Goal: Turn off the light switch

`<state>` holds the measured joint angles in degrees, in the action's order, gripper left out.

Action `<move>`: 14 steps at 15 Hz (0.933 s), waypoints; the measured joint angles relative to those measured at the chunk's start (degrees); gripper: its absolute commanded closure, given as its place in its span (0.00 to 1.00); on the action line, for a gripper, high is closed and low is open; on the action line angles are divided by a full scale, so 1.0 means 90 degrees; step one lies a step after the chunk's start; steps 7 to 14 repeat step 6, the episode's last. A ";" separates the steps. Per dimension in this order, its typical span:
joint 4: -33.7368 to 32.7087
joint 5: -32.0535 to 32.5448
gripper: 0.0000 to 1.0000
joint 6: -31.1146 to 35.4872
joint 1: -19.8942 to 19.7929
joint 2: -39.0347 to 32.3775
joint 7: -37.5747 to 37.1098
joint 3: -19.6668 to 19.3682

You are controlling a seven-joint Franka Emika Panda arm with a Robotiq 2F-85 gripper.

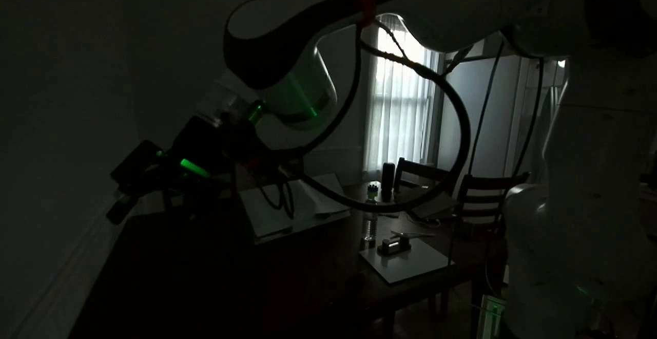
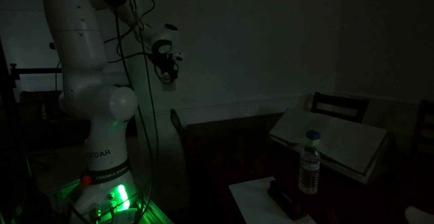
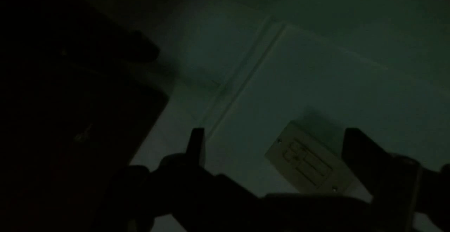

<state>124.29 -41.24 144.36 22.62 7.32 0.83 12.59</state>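
Facing the pale wall [image 3: 309, 77], your black two-fingered gripper [image 3: 275, 130] is probably placed to press the beige, rectangular light-switch plate [image 3: 306, 161], which sits on that wall at four o'clock from the wrist view's centre, its lower edge partly hidden. The dim room suggests the light may already be off, so you may need only withdraw. Your jaws stand wide apart and hold nothing; the plate shows between them, nearer the finger [image 3: 364, 160] at its three o'clock, but contact can't be told.
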 measured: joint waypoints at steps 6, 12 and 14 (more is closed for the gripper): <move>-0.0371 0.1064 0.00 -0.0672 -0.0499 0.0454 -0.0096 -0.0003; -0.0371 0.1064 0.00 -0.0672 -0.0499 0.0454 -0.0096 -0.0003; -0.0371 0.1064 0.00 -0.0672 -0.0499 0.0454 -0.0096 -0.0003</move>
